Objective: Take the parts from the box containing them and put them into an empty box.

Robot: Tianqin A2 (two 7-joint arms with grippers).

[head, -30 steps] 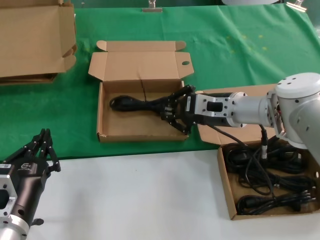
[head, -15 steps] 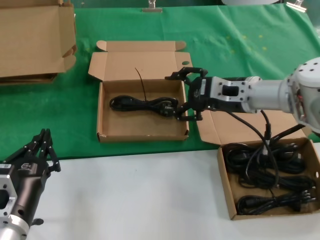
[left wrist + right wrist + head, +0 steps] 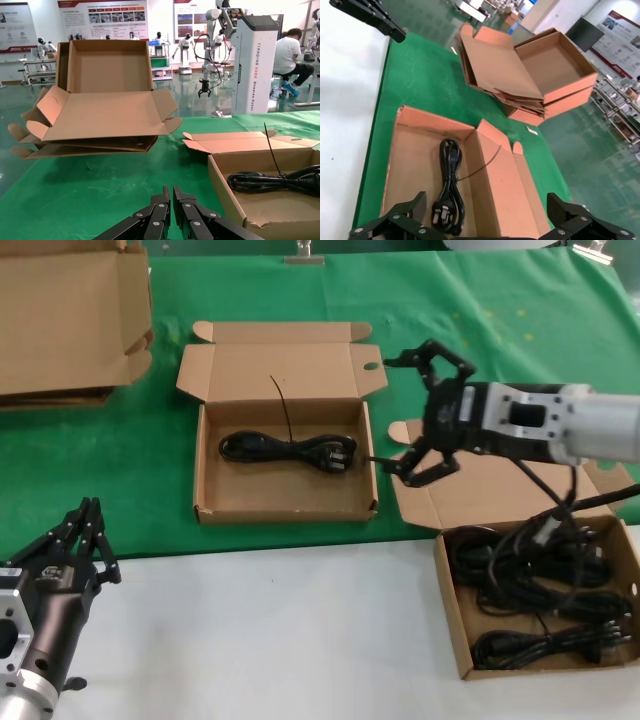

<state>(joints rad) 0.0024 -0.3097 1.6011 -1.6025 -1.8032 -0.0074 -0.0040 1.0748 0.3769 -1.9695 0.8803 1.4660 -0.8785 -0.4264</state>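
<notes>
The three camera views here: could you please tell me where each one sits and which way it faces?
Head view: on the robot's head, looking forward and down at the green cloth, both boxes, both arms.
Left wrist view: on the left arm, low, facing the folded cardboard pile; shut left end effector in the foreground.
Right wrist view: on the right arm, looking down past the open right end effector into the receiving box.
Shared: all three show the power cord lying in that box.
</notes>
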